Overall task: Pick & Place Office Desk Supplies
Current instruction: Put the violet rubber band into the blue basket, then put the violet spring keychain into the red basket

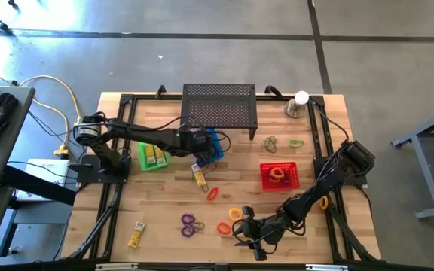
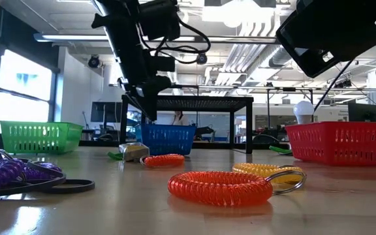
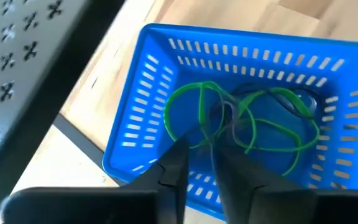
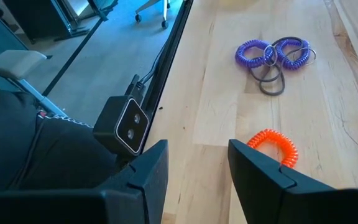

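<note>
My left gripper point(image 1: 204, 148) hangs over the blue basket point(image 3: 148, 118), its fingers a little apart and pointing down into it. Tangled thin green loops point(image 3: 247, 121) lie on the basket's floor, just beyond the fingertips. My right gripper point(image 4: 197, 168) stands open over the table near its front edge, with nothing between its fingers. An orange coil point(image 4: 273, 146) lies beside it and a purple coil bunch point(image 4: 272, 55) farther off. A red coil point(image 1: 212, 193), a yellow coil point(image 1: 236, 214) and two yellow packets point(image 1: 199, 175) point(image 1: 136, 235) lie flat on the wood. My left gripper comes at the green loops from above, slanting down. One green strand point(image 3: 199, 127) and a thin grey strand run right up to the fingertips point(image 3: 180, 155). I cannot tell whether the fingers touch them. The loops rest on the basket's floor.
A green basket point(image 1: 151, 156) holding yellow packets stands left of the blue one, and a red basket point(image 1: 279, 175) with loops stands right of centre. The black perforated stand point(image 1: 219, 105) is at the back, the silver cup with a white ball point(image 1: 298, 105) back right. Loose green loops point(image 1: 271, 143) lie nearby.
</note>
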Tool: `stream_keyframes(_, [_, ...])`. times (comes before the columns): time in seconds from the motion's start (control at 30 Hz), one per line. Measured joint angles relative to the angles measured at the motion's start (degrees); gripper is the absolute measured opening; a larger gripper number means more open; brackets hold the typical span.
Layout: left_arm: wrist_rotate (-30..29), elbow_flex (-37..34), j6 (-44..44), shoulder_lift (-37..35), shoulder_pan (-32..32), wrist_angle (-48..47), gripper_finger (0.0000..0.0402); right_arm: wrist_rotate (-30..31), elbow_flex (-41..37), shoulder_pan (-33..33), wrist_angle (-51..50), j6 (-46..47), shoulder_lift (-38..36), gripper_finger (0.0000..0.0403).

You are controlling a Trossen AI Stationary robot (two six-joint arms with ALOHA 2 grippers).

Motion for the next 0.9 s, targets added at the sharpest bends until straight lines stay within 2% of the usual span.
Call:
stream_keyframes(0.2, [0.02, 0.0, 1.4, -0.17, -0.4, 0.0, 0.0111, -0.42, 0.0, 0.0, 0.0, 0.03, 0.0, 0.0155])
stream_keyframes(0.43, [0.17, 0.94, 6.37, -4.43, -3.54, -0.24, 0.0116, -0.89, 0.0, 0.0, -0.26, 0.04, 0.0, 0.0155])
stream_keyframes(0.57, [0.3, 0.94, 7.69, -9.19, -7.81, -0.37, 0.0116, -0.89, 0.02, 0.0, -0.63, 0.22, 0.0, 0.0155])
stream_keyframes(0.73, [1.38, 0.94, 3.76, -14.2, -14.5, -1.49, 0.0116, -0.89, 0.02, 0.0, -0.61, 0.52, 0.0, 0.0155])
stream_keyframes(0.9, [6.73, 0.94, 3.58, -17.95, -21.36, -3.03, 0.0116, -0.88, 0.02, 0.0, -0.41, 0.81, 0.0, 0.0155])
